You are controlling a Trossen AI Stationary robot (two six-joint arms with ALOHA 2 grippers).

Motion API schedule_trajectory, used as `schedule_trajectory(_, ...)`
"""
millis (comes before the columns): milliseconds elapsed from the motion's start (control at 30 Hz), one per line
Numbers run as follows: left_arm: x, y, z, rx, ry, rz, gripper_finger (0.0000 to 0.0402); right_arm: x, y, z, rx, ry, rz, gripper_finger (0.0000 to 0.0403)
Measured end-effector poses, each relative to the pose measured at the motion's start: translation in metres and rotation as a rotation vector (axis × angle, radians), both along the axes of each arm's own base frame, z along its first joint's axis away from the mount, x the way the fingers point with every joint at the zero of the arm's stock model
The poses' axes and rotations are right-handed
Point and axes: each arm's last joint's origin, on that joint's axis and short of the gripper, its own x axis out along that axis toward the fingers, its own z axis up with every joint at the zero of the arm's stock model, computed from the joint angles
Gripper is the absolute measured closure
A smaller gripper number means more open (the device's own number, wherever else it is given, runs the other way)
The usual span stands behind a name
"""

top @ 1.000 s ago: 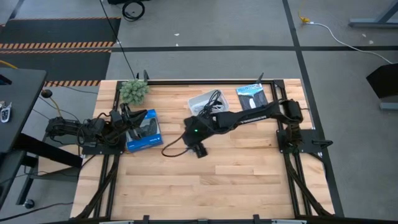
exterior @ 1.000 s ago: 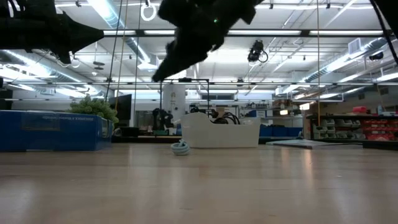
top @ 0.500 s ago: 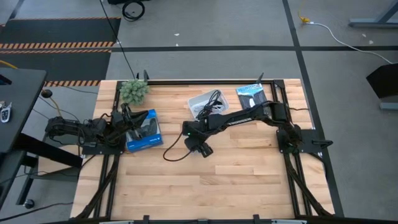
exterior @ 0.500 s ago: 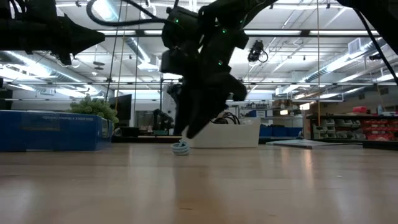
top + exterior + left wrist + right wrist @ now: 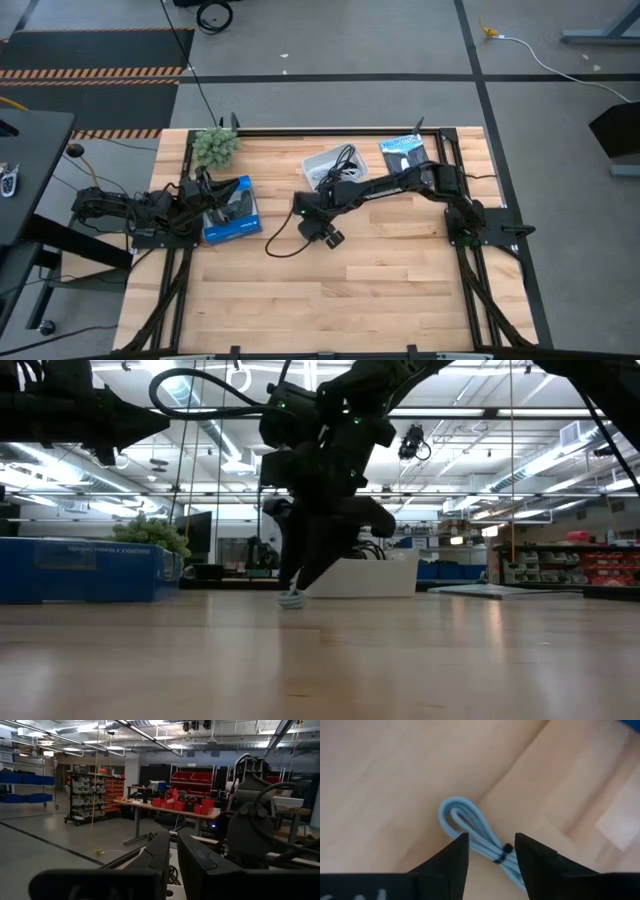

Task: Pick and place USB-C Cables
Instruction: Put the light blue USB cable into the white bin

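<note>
The right end effector (image 5: 490,852), fingers apart, straddles the pale blue cable (image 5: 470,827) near the tray (image 5: 322,160); next it must clench.

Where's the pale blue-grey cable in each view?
High view: not visible; the right gripper reaches to mid-table where it should lie.
Low view: pale blue-grey cable on the wood, at the tips of the right gripper.
Left wrist view: not in it.
Right wrist view: coiled loop between the open fingers.
Shared landmark: white tray, just behind the cable in the low view.
</note>
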Motion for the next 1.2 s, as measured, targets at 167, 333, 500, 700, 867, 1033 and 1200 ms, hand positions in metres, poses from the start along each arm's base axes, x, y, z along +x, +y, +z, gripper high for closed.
schedule_trajectory(167,0.0,0.0,0.0,0.0,0.0,0.0,0.0358,0.0,-0.001,0.0,-0.002,-0.002,-0.002,0.025)
schedule_trajectory(333,0.0,0.0,0.0,0.0,0.0,0.0,0.0358,-0.003,0.001,0.0,-0.07,0.041,-0.054,0.0249)
schedule_trajectory(500,0.0,0.0,0.0,0.0,0.0,0.0,0.0358,0.0,0.003,0.008,-0.187,0.03,-0.117,0.0235)
schedule_trajectory(700,0.0,0.0,0.0,0.0,0.0,0.0,0.0358,0.0,-0.008,0.009,-0.135,0.037,-0.195,0.0212)
schedule_trajectory(867,0.0,0.0,0.0,0.0,0.0,0.0,0.0358,0.0,-0.021,0.009,-0.154,0.028,-0.13,0.021)
schedule_trajectory(1033,0.0,0.0,0.0,0.0,0.0,0.001,0.0358,-0.001,-0.03,0.009,-0.164,0.022,0.005,0.022)
schedule_trajectory(1200,0.0,0.0,0.0,0.0,0.0,0.0,0.0358,0.001,-0.035,0.006,-0.204,-0.018,0.095,0.0233)
